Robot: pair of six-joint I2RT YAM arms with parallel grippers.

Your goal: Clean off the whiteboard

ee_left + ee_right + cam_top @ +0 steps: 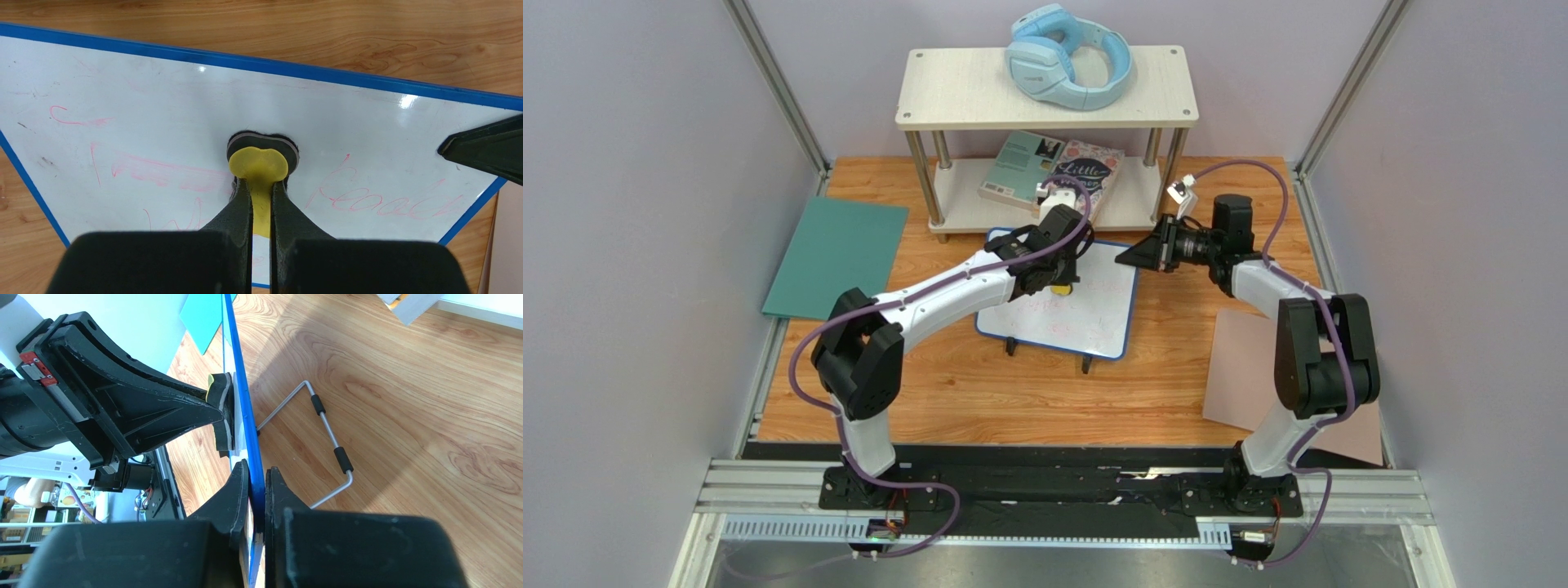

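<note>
Being pinched by its yellow handle between the pressed-together fingers of the left gripper (261, 184), an eraser (262, 160) is being pressed, dark pad down, against the whiteboard (153, 104) directly beneath that gripper. Faint pink writing (380, 199) is being displayed on the board to either side of the gripper. The board's blue rim is being clamped between the nearly closed fingers of the right gripper (256, 473), just to the right of the left gripper. A wire stand (325, 435) is being shown on the board's underside, beyond the right fingers. The board is being carried by a wooden table (1014, 392); a teal sheet (836, 257) is being kept well to the left of the left gripper.
</note>
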